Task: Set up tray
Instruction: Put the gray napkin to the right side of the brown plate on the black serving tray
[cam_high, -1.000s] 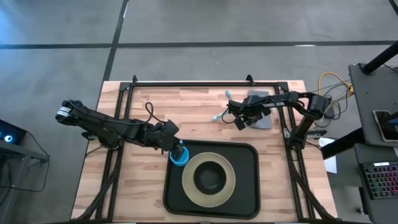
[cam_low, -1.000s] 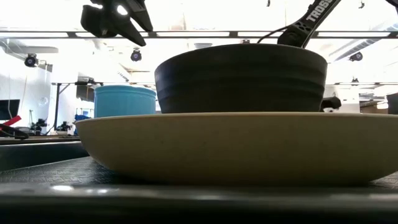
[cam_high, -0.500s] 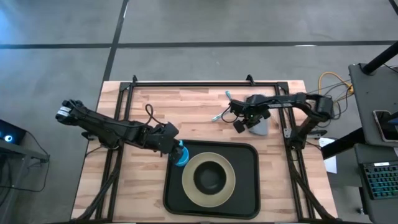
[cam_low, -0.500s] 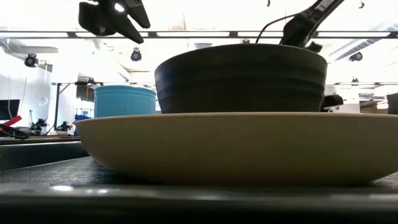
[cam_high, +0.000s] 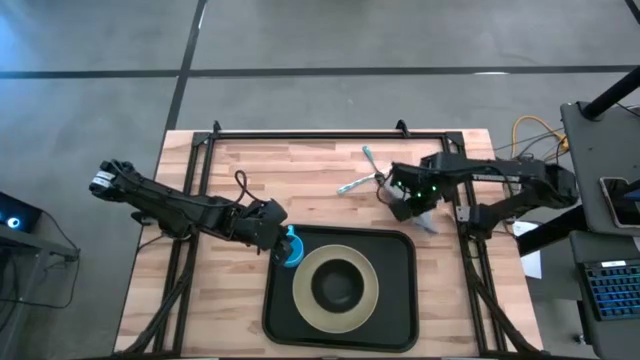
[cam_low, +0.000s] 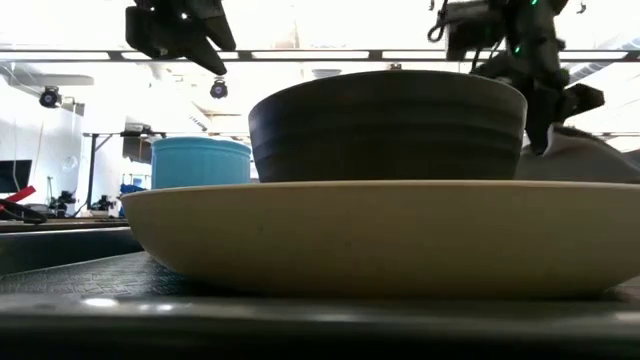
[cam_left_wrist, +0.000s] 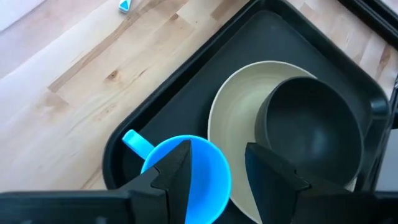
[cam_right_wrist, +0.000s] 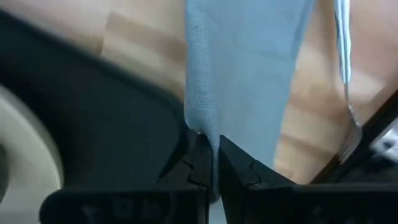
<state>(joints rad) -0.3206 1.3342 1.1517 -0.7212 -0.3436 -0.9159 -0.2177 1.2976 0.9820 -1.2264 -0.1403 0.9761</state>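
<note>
Napkin (cam_right_wrist: 249, 68) hangs pinched in the right gripper (cam_right_wrist: 208, 163), its lower end cut off. Tray (cam_high: 400, 290), flat, black, round-cornered, sits at the table's near edge. Left gripper (cam_left_wrist: 214, 171) hovers spread over the blue cup (cam_left_wrist: 186, 168), gripping nothing.

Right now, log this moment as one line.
right tool: shut on grey cloth napkin, lifted | left tool: open above blue ceramic mug

You see a grey concrete floor (cam_high: 330, 40) with dark seam lines across the top of the high view. A light butcher-block wooden table (cam_high: 320, 165) sits mid-frame. A dark desk with a keyboard (cam_high: 612, 290) lies at lower right. Bright ceiling lights (cam_low: 300, 25) fill the low view's top.
</note>
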